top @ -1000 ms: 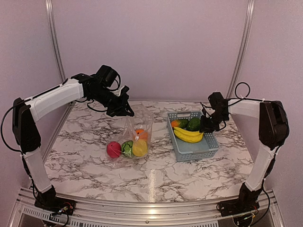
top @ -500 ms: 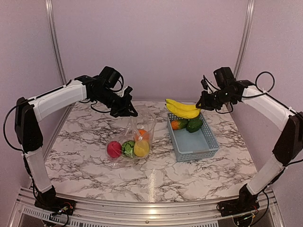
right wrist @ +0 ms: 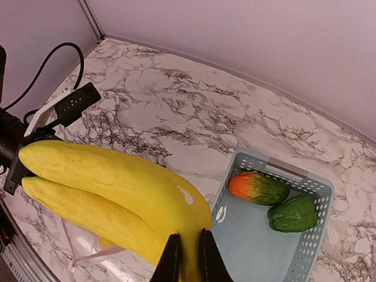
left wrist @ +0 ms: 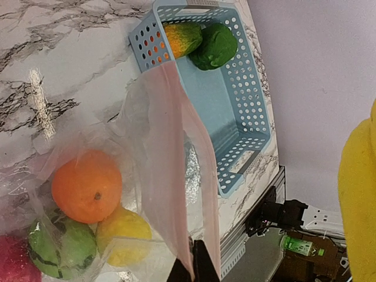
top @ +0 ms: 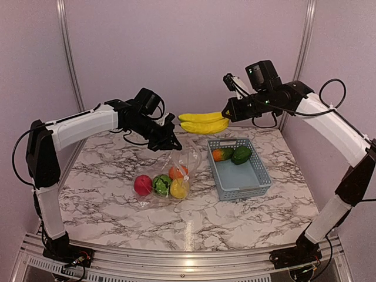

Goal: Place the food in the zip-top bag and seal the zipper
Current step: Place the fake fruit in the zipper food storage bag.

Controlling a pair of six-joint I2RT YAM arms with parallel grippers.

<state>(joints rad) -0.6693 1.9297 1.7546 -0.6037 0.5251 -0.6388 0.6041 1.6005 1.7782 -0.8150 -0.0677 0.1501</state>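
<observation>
Midair, right gripper (top: 228,114) clamps bananas (top: 202,122), open air all round. Left gripper (top: 167,141) pinches bag (top: 187,157) mouth edge, held up off table (top: 111,202); fruit (top: 161,184) sits in bag below it. Basket (top: 259,176) near bag, below right gripper.

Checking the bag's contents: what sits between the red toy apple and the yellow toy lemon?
The striped green toy melon, inside the clear plastic zip-top bag; the top external view shows it.

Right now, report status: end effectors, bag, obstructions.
Left end effector shut on zip-top bag mouth, bag open. Right end effector shut on banana, airborne near bag. Nothing in the way.
</observation>
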